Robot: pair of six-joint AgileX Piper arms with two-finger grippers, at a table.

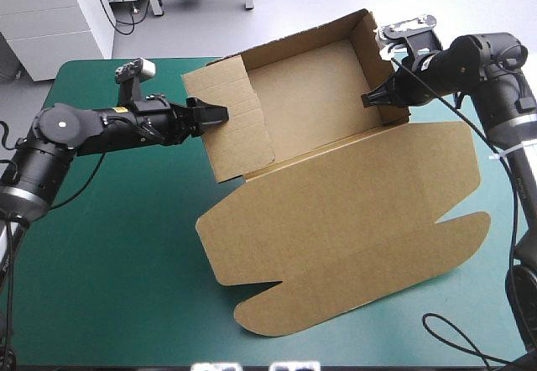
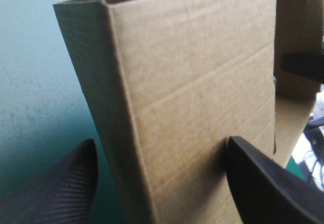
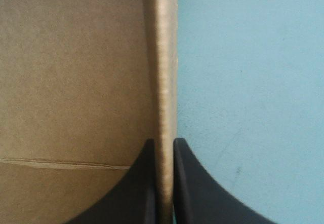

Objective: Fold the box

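The brown box (image 1: 310, 94) stands as an open tray near the table's far edge, with its lid (image 1: 352, 220) lying flat toward the front. My left gripper (image 1: 216, 115) is at the tray's left wall. In the left wrist view it is open (image 2: 161, 148), its fingers either side of that wall (image 2: 202, 97). My right gripper (image 1: 369, 99) is at the right wall. The right wrist view shows it shut (image 3: 164, 142) on the wall's top edge (image 3: 164, 57), the board pinched between its fingers.
The teal-green cover (image 1: 109, 262) shows on the left, along the front and on the right of the box. The flat lid reaches close to the table's front edge, its curved tabs (image 1: 260, 316) nearest me. The tray's back wall (image 1: 294, 39) stands at the far edge.
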